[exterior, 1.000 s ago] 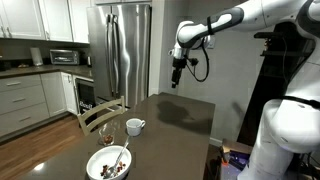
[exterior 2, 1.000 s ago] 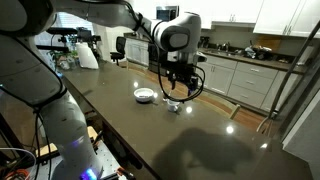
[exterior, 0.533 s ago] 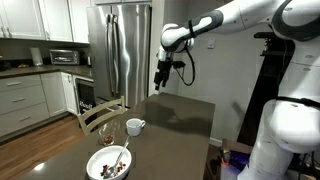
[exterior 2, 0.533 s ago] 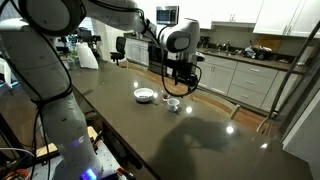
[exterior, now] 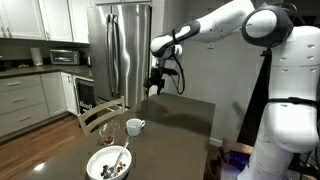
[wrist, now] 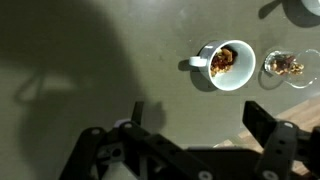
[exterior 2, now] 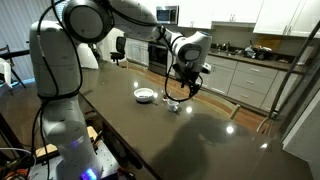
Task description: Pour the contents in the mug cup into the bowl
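The small white mug cup [wrist: 225, 65] stands upright on the dark table, handle to the left in the wrist view, with reddish-brown pieces [wrist: 223, 61] inside. It also shows in both exterior views [exterior: 135, 125] [exterior 2: 173, 105]. The wide white bowl [exterior: 108, 163] with a light utensil sits nearer the table's end; it also shows in an exterior view [exterior 2: 145, 95], and only its edge [wrist: 300, 8] in the wrist view. My gripper [wrist: 200, 120] is open and empty, in the air above the table and off to one side of the mug [exterior: 155, 88] [exterior 2: 179, 90].
A small clear glass [wrist: 285, 66] holding similar pieces stands right beside the mug. A wooden chair [exterior: 100, 115] is at the table's side. A steel fridge [exterior: 125, 50] and kitchen counters stand behind. The dark table [exterior: 180, 125] stretches away from the mug.
The arm has swung across and down toward the mug's end of the table. The gripper stays open. Mug, glass and bowl have not moved.
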Available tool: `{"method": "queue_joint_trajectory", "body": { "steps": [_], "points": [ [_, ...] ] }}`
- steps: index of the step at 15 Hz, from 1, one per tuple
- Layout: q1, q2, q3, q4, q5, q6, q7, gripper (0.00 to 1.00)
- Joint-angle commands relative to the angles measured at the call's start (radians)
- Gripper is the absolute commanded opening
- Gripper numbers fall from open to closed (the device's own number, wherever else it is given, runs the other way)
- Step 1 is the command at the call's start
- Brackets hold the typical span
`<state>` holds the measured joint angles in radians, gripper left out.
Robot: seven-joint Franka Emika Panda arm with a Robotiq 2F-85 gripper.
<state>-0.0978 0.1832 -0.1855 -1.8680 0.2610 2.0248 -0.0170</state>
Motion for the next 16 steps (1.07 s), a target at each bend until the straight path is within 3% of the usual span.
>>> {"method": "queue_joint_trajectory", "body": {
  "steps": [1,5,11,16],
  "points": [
    [-0.031,0.014,0.027,0.012,0.022,-0.006,0.006,1.0],
    [-0.035,0.024,0.033,0.016,0.026,-0.006,0.006,1.0],
    [-0.035,0.107,0.026,0.04,0.081,-0.004,0.281,1.0],
    [-0.067,0.2,0.025,0.073,0.202,-0.026,0.411,1.0]
  ]
}}
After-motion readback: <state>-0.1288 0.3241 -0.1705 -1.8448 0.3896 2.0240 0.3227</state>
